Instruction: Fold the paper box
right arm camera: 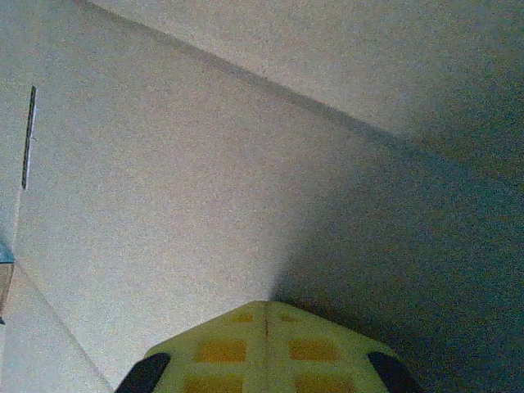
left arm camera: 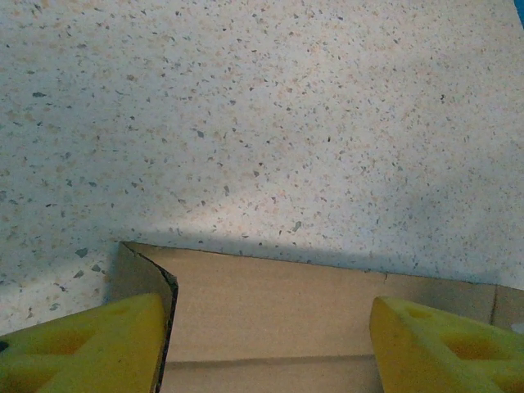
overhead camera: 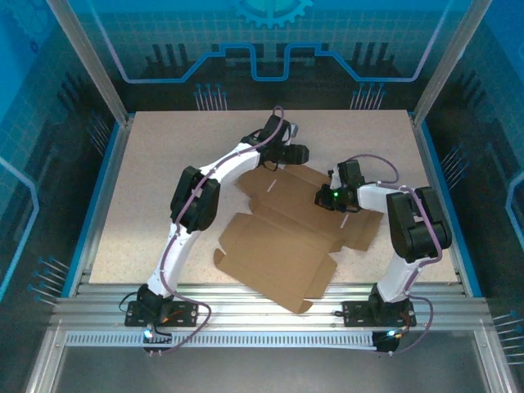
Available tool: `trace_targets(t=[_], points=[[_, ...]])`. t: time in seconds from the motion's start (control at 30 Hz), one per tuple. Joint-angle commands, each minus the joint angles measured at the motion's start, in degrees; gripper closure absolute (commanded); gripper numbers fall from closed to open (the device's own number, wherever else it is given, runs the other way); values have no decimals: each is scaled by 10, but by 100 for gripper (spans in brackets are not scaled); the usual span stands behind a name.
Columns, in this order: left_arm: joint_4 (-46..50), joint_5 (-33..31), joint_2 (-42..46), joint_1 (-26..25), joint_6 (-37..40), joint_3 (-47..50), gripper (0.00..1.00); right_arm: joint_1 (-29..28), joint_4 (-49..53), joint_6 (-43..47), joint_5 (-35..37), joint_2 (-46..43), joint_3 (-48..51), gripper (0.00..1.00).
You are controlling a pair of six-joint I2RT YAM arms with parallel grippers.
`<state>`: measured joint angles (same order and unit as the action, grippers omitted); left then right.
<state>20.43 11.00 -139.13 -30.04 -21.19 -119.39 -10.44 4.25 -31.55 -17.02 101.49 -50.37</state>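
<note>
The paper box (overhead camera: 278, 246) lies unfolded on the table, a flat brown cardboard sheet with flaps and thin white slots. My left gripper (overhead camera: 273, 166) is at its far edge. In the left wrist view that gripper (left arm camera: 266, 348) is open, its yellow fingers (left arm camera: 82, 348) wide apart over a far flap (left arm camera: 270, 303). A small corner flap (left arm camera: 143, 274) stands up beside the left finger. My right gripper (overhead camera: 329, 199) rests on the sheet's right part. In the right wrist view it (right arm camera: 266, 309) is shut, its tip against the cardboard (right arm camera: 164, 188), with a slot (right arm camera: 29, 135) at the left.
The speckled tabletop (overhead camera: 164, 164) stretches round the sheet. Metal frame posts (overhead camera: 90, 57) and blue walls close in the sides and back. A slotted rail (overhead camera: 270, 299) runs along the near edge, where the arm bases stand.
</note>
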Motion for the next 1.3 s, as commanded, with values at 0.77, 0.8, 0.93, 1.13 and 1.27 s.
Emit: trace_targets(t=[0.77, 0.8, 0.93, 1.13, 1.27], points=[[9, 71, -89, 2, -106, -53, 31, 0, 11, -7, -5, 21, -9, 100], [9, 71, -91, 2, -110, -54, 32, 1, 12, -7, -6, 20, -9, 100], [3, 84, -101, 8, -142, -52, 32, 0, 15, -6, -6, 20, -10, 100], [14, 108, -115, 19, -181, -52, 32, -6, 23, -5, -5, 17, -11, 100], [10, 129, -120, 29, -206, -43, 31, -13, 28, -5, 0, 15, -13, 100]])
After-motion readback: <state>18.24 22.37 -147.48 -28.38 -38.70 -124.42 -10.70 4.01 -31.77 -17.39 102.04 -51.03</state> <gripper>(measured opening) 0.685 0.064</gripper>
